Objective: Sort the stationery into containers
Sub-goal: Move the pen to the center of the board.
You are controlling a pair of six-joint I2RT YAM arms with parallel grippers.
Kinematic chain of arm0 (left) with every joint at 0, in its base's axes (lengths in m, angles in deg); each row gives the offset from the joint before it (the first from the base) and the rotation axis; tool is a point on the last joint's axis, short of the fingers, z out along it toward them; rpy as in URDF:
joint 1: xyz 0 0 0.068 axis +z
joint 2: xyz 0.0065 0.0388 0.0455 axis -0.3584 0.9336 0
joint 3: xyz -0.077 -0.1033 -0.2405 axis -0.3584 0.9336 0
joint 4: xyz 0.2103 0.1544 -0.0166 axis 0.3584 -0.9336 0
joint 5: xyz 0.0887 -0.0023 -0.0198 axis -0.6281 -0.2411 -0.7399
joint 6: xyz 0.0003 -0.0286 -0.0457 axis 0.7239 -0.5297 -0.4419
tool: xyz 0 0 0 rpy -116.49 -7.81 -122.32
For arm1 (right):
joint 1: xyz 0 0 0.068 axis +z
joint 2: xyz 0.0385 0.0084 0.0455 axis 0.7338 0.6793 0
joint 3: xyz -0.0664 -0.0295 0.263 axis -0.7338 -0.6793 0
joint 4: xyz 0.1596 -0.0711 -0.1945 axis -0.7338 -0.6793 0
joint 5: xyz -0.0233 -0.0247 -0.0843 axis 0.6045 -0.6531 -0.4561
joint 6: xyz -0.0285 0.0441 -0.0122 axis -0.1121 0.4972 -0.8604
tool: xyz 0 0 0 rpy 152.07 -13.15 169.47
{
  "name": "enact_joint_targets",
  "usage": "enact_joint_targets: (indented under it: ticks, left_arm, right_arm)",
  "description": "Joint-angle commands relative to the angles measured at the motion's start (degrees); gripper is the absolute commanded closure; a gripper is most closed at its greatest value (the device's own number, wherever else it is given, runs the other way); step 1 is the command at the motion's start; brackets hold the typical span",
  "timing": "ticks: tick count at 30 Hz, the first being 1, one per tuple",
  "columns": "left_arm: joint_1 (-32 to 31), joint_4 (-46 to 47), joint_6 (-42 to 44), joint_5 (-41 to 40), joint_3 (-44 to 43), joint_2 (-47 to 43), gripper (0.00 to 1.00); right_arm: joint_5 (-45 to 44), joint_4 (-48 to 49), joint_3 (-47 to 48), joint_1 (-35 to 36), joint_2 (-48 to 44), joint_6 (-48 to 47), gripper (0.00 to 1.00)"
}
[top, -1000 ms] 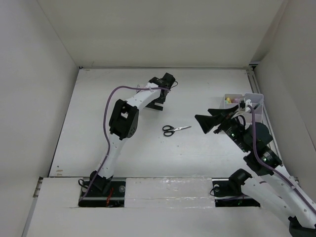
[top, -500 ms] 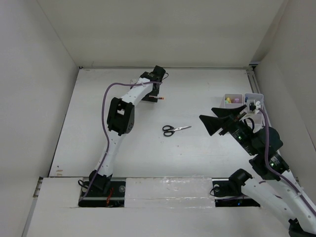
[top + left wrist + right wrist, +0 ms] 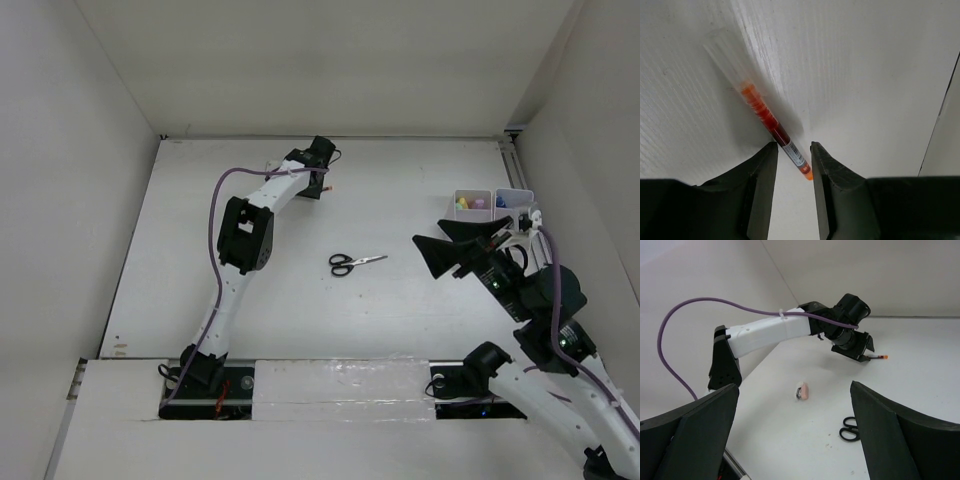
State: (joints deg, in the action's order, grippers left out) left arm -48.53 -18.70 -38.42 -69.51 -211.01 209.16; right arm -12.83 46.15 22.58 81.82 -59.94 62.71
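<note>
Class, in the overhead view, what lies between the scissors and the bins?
The right gripper, jaws wide open, sits in that stretch, close to the bins. Between it and the scissors the table is bare. The top view shows this.

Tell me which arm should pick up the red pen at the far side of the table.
Left. The left arm has its jaws either side of the red pen, which lies on the table. The right arm hangs by the containers, jaws wide open, well away from the pen.
</note>
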Motion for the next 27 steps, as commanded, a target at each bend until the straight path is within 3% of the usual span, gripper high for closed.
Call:
enact_joint_targets:
  ticks: [1,11,27]
  left_arm:
    - [0.6,-2.9,-0.3,-0.1,2.5,3.3,0.71]
    - [3.0,-2.4,2.8,2.5,1.9,3.9,0.72]
    - [5.8,-10.7,6.5,6.6,-0.2,5.2,0.77]
  right_arm:
    - [-0.7,-0.5,3.5,0.5,-1.2,-1.0,0.01]
    - [0.0,-2.7,5.2,0.5,-3.0,-1.5,0.00]
    - [1.2,-3.9,7.3,2.3,-3.0,-2.6,0.00]
